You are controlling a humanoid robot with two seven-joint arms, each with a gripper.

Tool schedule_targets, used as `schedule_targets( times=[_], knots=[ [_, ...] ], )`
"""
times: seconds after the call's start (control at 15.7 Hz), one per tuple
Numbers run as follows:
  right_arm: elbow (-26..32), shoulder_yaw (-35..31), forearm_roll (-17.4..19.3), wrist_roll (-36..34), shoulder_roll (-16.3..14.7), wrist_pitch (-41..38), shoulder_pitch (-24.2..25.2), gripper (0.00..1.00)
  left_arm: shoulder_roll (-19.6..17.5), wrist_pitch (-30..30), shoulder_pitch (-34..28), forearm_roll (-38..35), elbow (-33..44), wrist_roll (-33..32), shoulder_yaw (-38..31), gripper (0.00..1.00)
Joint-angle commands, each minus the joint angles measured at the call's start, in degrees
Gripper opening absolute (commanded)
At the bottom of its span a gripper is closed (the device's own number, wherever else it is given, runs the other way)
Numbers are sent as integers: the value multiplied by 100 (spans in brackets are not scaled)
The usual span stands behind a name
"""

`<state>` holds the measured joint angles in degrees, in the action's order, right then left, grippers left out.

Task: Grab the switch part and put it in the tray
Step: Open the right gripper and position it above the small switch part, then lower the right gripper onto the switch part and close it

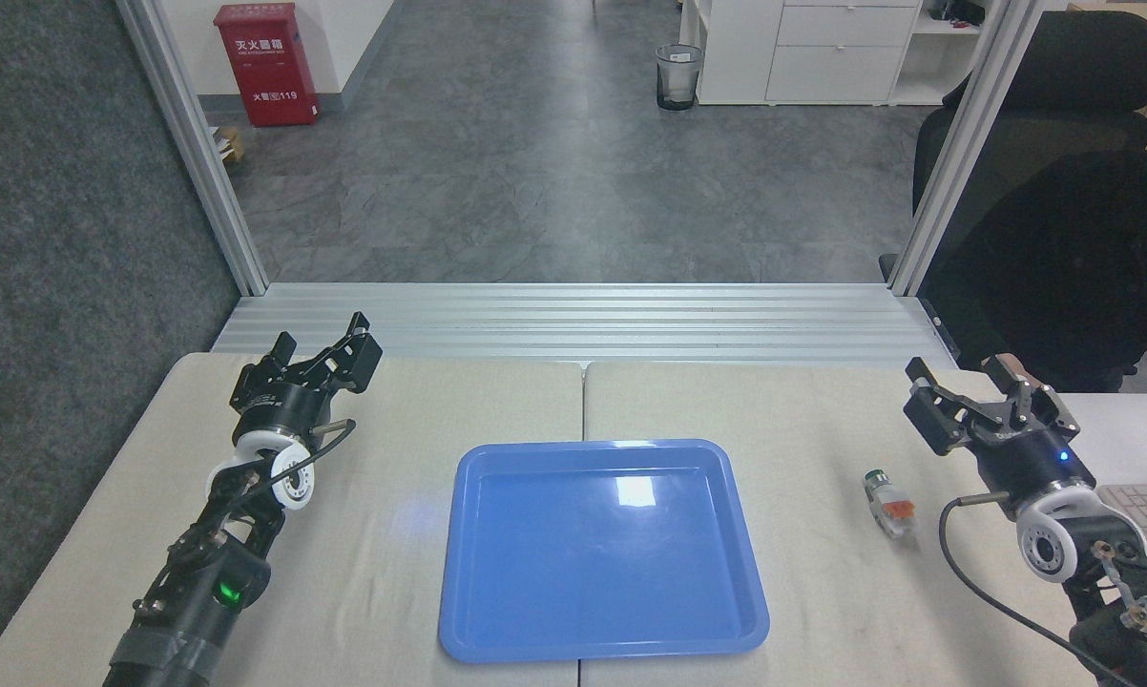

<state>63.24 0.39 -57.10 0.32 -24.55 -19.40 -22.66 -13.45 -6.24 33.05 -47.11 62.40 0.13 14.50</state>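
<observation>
The switch part (888,503) lies on the surface right of the tray (604,637), nothing between them; a keyboard (1146,510) sits nearby. Right gripper (972,404) and left gripper (318,355): jaws spread, empty.

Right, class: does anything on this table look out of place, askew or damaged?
Nothing looks damaged or spilled. The switch part lies on its side on the table, right of the empty blue tray, not yet picked up. A person's hand rests at the table edge behind the right gripper.

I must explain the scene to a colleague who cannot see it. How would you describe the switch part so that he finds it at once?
Start at the blue tray in the middle of the table. Look to its right, toward the right gripper: the switch part lies alone on the beige tabletop between them. It is small, whitish-grey with an orange block and a dark-green round cap.
</observation>
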Motion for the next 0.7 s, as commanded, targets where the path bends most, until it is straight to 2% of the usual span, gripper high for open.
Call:
schedule_targets(
  times=[0.0, 0.19, 0.26, 0.38, 0.51, 0.64],
  knots=[
    [-1135, 478, 14, -24, 265, -396, 253, 100, 0, 0, 0, 0, 0, -5, 0, 100],
    [-2470, 943, -73, -76, 547, -206, -123, 100, 0, 0, 0, 0, 0, -5, 0, 100],
    [-2657, 1302, -74, -128, 600, 222, -238, 100, 0, 0, 0, 0, 0, -5, 0, 100],
    [-2721, 1901, -74, -417, 618, 1120, -274, 100, 0, 0, 0, 0, 0, -5, 0, 100],
    [-2721, 2219, -74, -524, 609, 1193, -248, 97, 0, 0, 0, 0, 0, -5, 0, 100],
    [-2721, 2255, -74, -533, 618, 1176, -143, 87, 0, 0, 0, 0, 0, -5, 0, 100]
  ],
)
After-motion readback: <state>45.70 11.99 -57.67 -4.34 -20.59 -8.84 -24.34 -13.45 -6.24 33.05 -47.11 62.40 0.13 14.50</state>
